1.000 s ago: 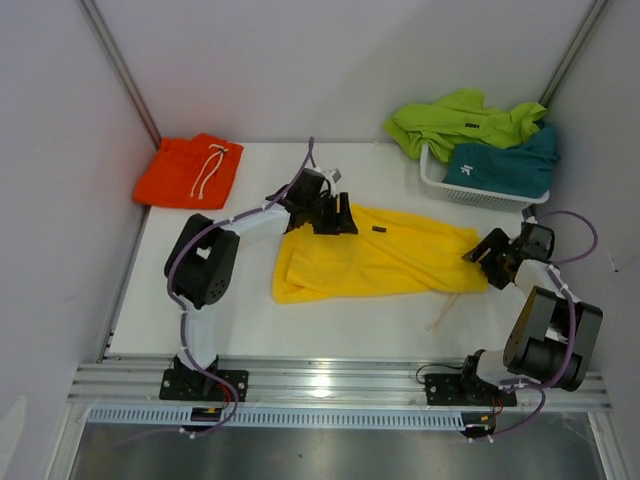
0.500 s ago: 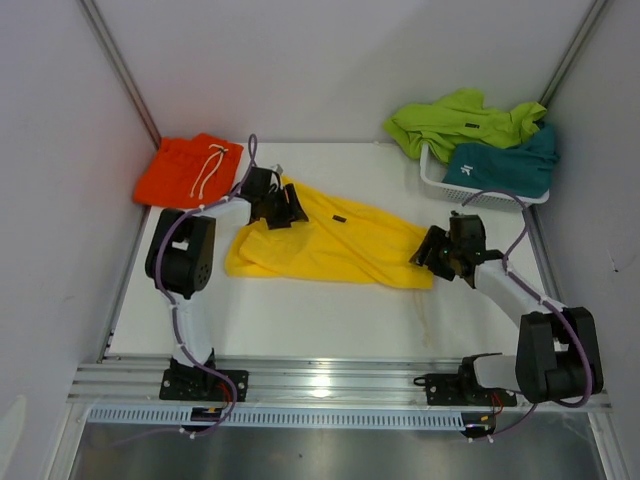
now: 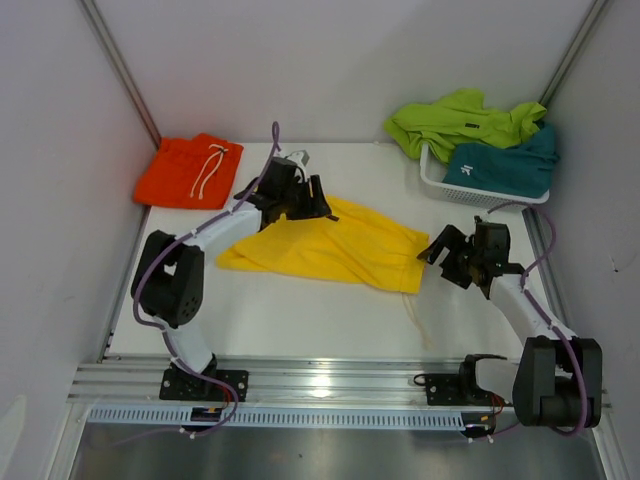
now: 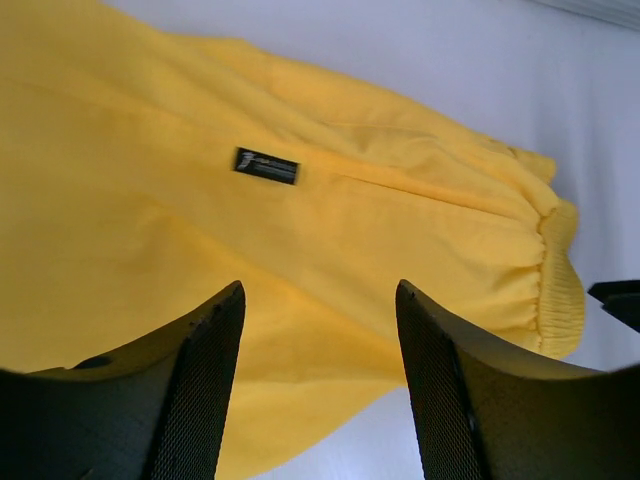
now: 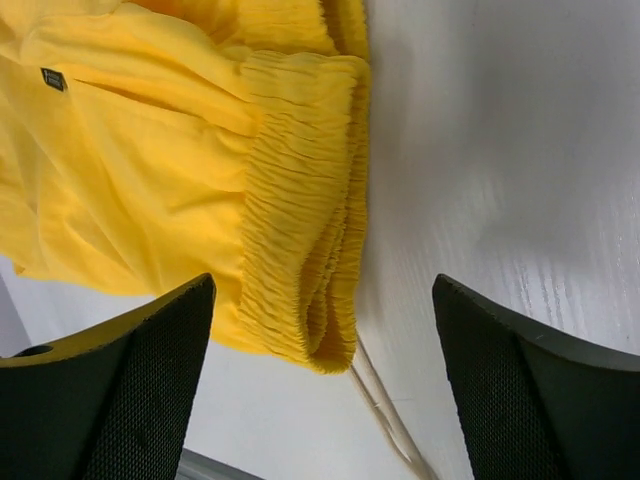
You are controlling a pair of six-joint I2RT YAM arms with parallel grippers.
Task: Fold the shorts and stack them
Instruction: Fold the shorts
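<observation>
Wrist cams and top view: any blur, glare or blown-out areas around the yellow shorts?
Left wrist: yellow shorts evenly lit, black label visible but its print too small to read; left fingers dark and soft at the edges. Right wrist: waistband ribbing crisp, table bright yet grain shows. Top external: small glare spot on the front rail, shadows soft.

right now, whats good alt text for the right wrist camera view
The elastic waistband of the yellow shorts lies bunched on the white table, seen past the wide-open fingers of the right gripper, which hold nothing. A pale drawstring trails from under the waistband toward the bottom edge, and a small black label shows at the upper left.
</observation>
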